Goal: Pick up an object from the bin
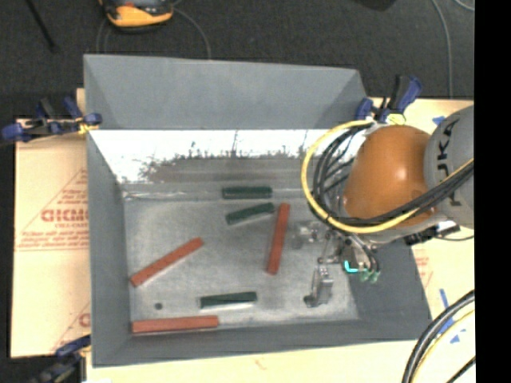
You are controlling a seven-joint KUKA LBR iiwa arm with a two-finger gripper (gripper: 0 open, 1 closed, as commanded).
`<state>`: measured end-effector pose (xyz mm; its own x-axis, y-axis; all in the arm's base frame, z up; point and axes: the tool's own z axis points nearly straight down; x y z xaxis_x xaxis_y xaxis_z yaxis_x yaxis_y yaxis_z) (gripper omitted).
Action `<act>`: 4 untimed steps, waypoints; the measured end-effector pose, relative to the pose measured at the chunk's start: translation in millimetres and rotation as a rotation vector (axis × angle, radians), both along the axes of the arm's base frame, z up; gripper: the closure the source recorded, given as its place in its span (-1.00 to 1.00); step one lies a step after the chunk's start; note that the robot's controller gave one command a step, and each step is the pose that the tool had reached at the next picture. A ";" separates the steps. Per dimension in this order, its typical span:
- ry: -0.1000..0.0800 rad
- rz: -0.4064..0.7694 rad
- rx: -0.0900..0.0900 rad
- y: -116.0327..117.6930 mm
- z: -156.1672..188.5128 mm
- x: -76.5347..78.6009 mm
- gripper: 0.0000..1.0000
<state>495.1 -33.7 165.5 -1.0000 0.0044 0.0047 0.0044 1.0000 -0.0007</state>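
The pincer [319, 287] hangs low at the bin's [105, 254] right side — beside a red stick [277, 238].

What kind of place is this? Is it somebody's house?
Probably a robot lab or workshop, not a house. A robot arm with an orange cover and looped cables hangs over a grey metal bin holding loose red sticks and green sticks.

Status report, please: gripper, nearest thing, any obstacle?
Gripper over bare floor, right side of bin. Nearest: long red stick, to its left. Nothing between them.
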 end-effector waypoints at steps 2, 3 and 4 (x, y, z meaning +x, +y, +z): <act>-0.019 0.191 -0.001 91.7 -91.3 -13.9 1.00; -0.019 0.190 -0.001 91.7 -91.3 -13.9 1.00; -0.001 0.180 0.000 99.7 -41.5 -7.0 1.00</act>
<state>488.1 66.0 123.9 -0.9846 -0.1748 0.0041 -0.1748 0.9846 -0.0009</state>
